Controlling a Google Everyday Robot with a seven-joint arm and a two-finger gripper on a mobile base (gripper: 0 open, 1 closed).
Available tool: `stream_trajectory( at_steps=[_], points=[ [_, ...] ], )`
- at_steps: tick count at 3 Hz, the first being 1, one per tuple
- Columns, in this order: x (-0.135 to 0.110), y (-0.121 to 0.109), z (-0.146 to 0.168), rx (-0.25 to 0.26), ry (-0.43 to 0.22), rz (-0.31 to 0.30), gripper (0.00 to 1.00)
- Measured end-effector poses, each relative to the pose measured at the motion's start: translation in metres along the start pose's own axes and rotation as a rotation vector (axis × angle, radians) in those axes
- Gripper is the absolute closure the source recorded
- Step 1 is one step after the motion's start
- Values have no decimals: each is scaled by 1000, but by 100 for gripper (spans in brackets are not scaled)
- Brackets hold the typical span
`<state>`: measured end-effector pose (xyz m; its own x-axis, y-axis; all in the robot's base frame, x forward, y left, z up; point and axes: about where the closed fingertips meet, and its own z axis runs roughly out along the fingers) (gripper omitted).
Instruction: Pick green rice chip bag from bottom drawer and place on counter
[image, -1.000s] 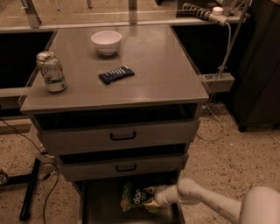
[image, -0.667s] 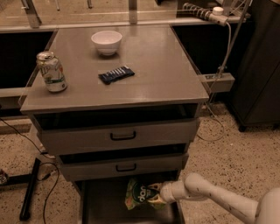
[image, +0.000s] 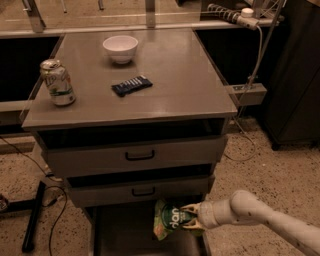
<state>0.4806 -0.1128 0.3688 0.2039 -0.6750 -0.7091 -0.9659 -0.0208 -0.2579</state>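
The green rice chip bag (image: 171, 220), green foil with a dark oval and white "dang" lettering, hangs upright just above the open bottom drawer (image: 125, 235), in front of the drawer above it. My gripper (image: 190, 216) reaches in from the lower right on a white arm and is shut on the bag's right edge. The counter (image: 175, 75) is the grey flat top of the cabinet, well above the bag.
On the counter stand a white bowl (image: 120, 48), a soda can (image: 58, 82) at the left and a dark blue wrapper (image: 132, 85) in the middle. Two upper drawers with black handles (image: 139, 156) stick out slightly. A black stand leg (image: 33, 215) and cables lie on the floor left.
The arm has lifted the green bag up and a little to the right, off the bottom drawer's floor. The bag now hangs higher, in front of the middle drawer's lower edge.
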Motion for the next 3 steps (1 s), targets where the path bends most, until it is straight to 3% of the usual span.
stream_trajectory(
  at_steps=[1,3],
  points=[
    [-23,-6,-50,35,23,-33,100],
    [-70,-51,-155,124,97,-49,100]
  ],
)
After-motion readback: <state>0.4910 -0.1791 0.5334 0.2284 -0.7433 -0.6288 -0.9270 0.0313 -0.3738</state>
